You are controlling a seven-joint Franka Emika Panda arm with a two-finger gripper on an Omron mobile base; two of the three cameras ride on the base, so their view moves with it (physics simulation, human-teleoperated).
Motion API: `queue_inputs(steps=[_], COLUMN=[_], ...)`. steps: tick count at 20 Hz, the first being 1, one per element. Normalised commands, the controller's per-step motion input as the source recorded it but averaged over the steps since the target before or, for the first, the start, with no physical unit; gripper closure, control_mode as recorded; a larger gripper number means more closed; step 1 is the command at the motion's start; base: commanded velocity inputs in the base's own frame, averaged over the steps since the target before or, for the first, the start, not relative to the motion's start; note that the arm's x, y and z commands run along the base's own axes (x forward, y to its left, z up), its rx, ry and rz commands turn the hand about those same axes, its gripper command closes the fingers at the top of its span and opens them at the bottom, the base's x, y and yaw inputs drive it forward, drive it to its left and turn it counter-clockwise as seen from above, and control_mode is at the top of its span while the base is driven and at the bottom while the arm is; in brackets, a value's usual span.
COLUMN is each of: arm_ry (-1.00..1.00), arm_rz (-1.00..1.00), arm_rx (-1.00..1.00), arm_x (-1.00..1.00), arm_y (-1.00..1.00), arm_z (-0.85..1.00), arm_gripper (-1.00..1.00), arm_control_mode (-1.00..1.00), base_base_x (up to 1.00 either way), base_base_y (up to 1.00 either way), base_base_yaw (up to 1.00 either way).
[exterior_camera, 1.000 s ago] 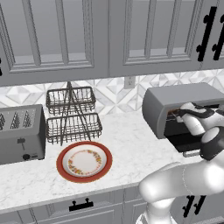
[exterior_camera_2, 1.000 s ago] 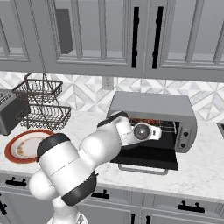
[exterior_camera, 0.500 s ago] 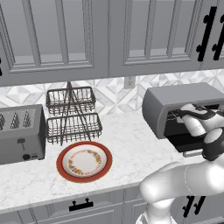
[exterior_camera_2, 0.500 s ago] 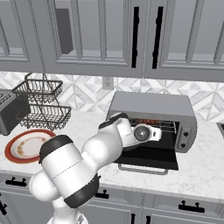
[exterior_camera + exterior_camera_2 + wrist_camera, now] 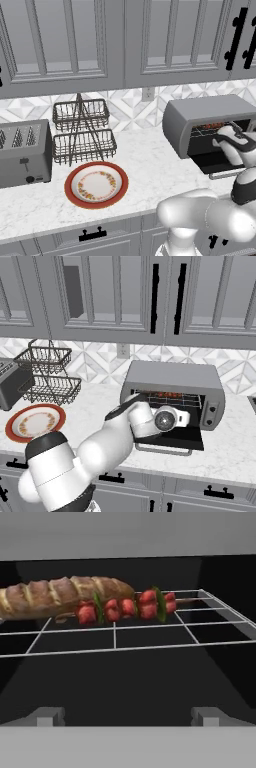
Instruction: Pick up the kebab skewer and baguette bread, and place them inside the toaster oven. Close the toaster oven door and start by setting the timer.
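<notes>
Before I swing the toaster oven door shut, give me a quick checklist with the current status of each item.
1. Baguette bread on the wire rack: ok, lying across the back of it.
2. Kebab skewer on the rack: ok, resting just in front of the loaf and touching it.
3. Hand empty: ok, fingers spread wide with nothing between them.
4. Hand clear of the door's swing: not ok, it sits at the cavity mouth above the lowered toaster oven door; back out first.
5. Plate emptied: ok, no food on it.
6. Timer knob position on the toaster oven: cannot tell, too small.
</notes>
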Motion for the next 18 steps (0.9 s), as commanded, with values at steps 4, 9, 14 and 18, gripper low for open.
queue_inputs(steps=[4, 9, 14, 18], arm_ry=[0.00, 0.00, 0.00, 0.00], arm_rz=[0.00, 0.00, 0.01, 0.00], arm_rx=[0.00, 0.00, 0.00, 0.00], arm_x=[-0.34, -0.21, -0.31, -0.26], arm_y=[-0.09, -0.23, -0.31, -0.19], arm_z=[0.18, 0.04, 0.00, 0.00], arm_gripper=[-1.00, -1.00, -1.00, -1.00], arm_control_mode=[-1.00, -1.00, -1.00, -1.00], base_base_x=[0.00, 0.00, 0.00, 0.00], base_base_y=[0.00, 0.00, 0.00, 0.00], base_base_yaw=[0.00, 0.00, 0.00, 0.00])
